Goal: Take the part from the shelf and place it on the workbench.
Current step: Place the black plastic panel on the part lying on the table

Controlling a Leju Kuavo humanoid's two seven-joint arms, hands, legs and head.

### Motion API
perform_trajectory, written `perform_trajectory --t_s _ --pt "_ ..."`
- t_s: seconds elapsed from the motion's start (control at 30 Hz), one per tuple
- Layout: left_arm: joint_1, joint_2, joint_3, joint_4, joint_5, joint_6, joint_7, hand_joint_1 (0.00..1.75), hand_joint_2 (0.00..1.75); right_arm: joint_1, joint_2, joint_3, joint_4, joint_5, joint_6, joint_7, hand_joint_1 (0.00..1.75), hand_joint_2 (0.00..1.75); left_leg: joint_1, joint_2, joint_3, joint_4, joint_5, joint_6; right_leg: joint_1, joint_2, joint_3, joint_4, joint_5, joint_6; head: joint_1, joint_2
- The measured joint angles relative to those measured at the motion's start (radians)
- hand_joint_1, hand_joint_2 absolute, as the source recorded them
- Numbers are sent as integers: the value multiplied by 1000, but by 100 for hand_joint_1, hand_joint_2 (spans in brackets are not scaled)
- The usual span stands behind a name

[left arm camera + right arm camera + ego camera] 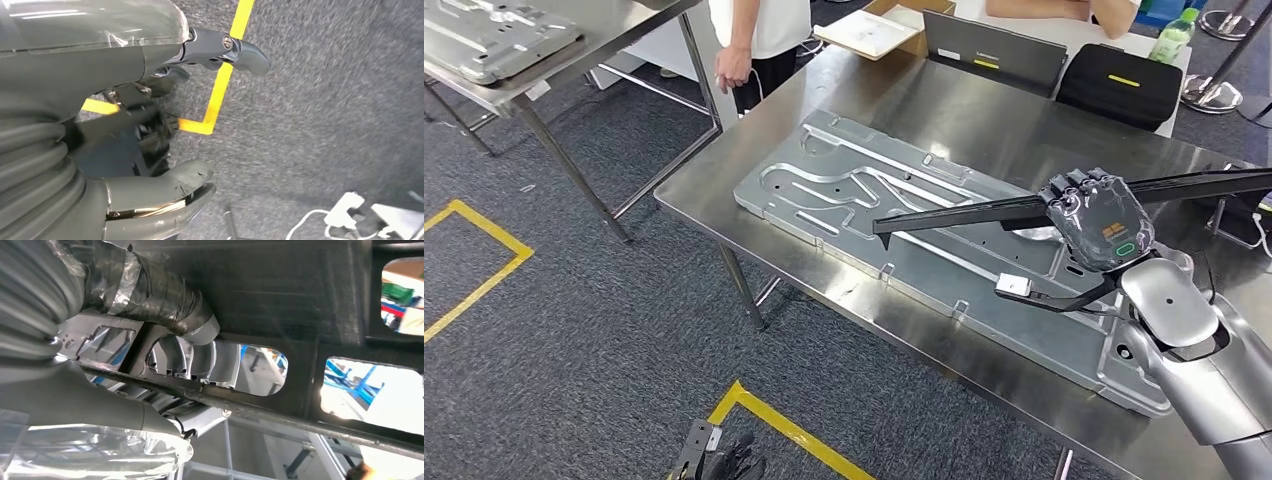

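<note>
The part (pixel 984 213), a long flat black panel with cut-out windows, is held in the air above the workbench (pixel 944 110), roughly level, one pointed end reaching toward the middle of the bench and the other running off past the right edge of the head view. The right hand (pixel 1096 218) grips it near the middle, fingers curled over the top edge and the back of the hand facing the camera. In the right wrist view the thumb (pixel 165 300), wrapped in tape, presses against the dark underside of the part (pixel 280 295).

Under the part, a large silver pressed metal plate (pixel 864 190) lies flat on the workbench. At the far side of the bench are a black bag (pixel 1122 85), a dark laptop (pixel 994 50), a cardboard box (pixel 886 28) and a green bottle (pixel 1172 38). A person (pixel 759 40) stands beyond the bench.

The left hand (pixel 729 465) hangs low over the grey carpet near a yellow floor line (pixel 784 428); in its wrist view the fingers (pixel 245 50) are spread with nothing between them
</note>
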State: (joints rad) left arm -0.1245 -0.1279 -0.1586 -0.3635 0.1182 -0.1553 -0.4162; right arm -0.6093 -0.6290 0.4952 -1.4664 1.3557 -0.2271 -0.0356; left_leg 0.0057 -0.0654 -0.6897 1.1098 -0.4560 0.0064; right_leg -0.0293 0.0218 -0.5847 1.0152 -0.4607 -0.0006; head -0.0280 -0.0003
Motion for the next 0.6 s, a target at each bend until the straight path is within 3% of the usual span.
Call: perform_trajectory --t_s 0.03,0.1,0.13,0.17,0.2,0.27,0.33,0.4,0.47,0.53,0.6 --pt "-2 0 0 0 0 -1 -5 0 175 0 0 2 3 -2 6 6 175 175 0 32 -29 64 -34 -3 3 -10 1 -1 0 -3 -1 0" --pt "-2 0 0 0 4 -3 -13 0 175 4 0 3 10 -6 21 21 175 175 4 56 -82 181 -79 -6 6 -29 1 0 -1 -6 -1 0" --pt "0 0 0 0 6 -4 -16 0 175 8 0 3 14 -8 25 28 175 175 5 58 -85 194 -76 -7 7 -35 1 1 -2 -7 -1 0" --pt "1 0 0 0 7 -3 -17 0 175 13 0 3 17 -9 27 33 175 175 5 59 -68 167 -55 -6 7 -41 1 2 -3 -6 -1 0" --pt "2 0 0 0 7 -2 -17 0 175 16 0 3 19 -9 28 37 175 175 5 59 -32 104 -23 -4 7 -45 2 4 -5 -4 -1 0" --pt "1 2 0 0 6 0 -18 0 175 21 0 3 22 -9 28 41 87 87 2 62 41 -29 19 6 10 -51 2 8 -9 3 -1 0" --pt "2 3 0 0 1 4 -19 0 175 23 1 3 25 -9 27 43 0 0 -3 62 68 -80 24 13 13 -54 1 9 -11 11 0 0" --pt "3 3 -2 0 -14 15 -17 0 175 26 2 2 26 -8 27 45 0 0 -2 60 72 -88 27 20 12 -55 4 5 -11 22 0 0" --pt "2 3 -3 0 -24 20 -16 0 87 30 3 -1 28 -7 27 47 0 0 2 59 79 -101 34 31 10 -47 -4 28 -33 31 0 0" --pt "1 3 -4 0 -22 11 -15 0 0 39 4 -6 29 -7 26 49 0 0 4 58 82 -107 37 38 7 -34 -51 129 -89 37 1 0" --pt "4 3 -3 0 -18 5 -16 0 0 53 7 -10 29 -7 23 51 0 0 3 57 82 -106 36 41 7 -28 -114 249 -132 41 1 0"
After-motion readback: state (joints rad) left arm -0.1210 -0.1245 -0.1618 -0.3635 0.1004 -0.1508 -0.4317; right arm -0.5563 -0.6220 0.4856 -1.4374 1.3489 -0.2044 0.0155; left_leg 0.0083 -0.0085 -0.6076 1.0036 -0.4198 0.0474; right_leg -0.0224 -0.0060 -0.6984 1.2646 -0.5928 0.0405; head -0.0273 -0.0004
